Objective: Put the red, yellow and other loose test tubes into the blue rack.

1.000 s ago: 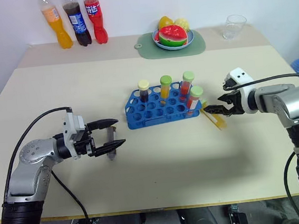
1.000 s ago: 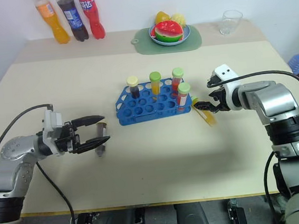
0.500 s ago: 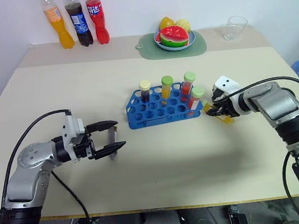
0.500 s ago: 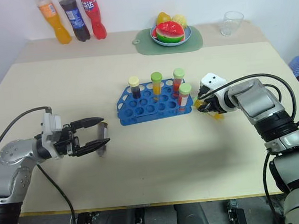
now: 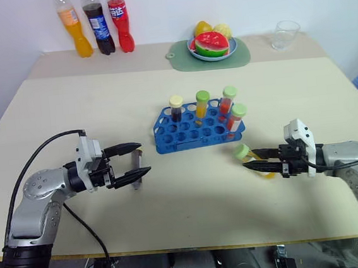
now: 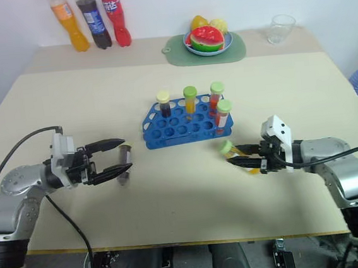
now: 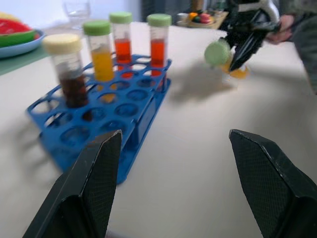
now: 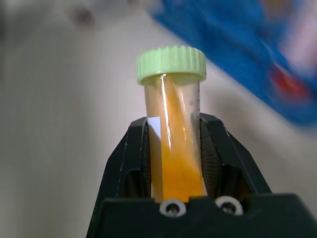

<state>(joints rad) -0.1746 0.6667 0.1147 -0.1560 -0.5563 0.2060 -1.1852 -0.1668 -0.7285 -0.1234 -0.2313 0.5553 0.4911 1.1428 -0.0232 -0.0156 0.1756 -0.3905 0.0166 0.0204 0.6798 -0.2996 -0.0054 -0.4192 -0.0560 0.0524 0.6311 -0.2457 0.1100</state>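
Right tool [image 5: 256,162] grips a yellow test tube [image 8: 173,134] beside the blue rack [image 5: 195,132].

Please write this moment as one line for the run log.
right end effector: shut on yellow tube, lifted | left end effector: open, near a small tube | blue rack: four tubes standing

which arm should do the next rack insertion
Right, probably. The right gripper already clamps a yellow tube beside the blue rack; the left gripper stands open with a loose tube on the table below its fingers.
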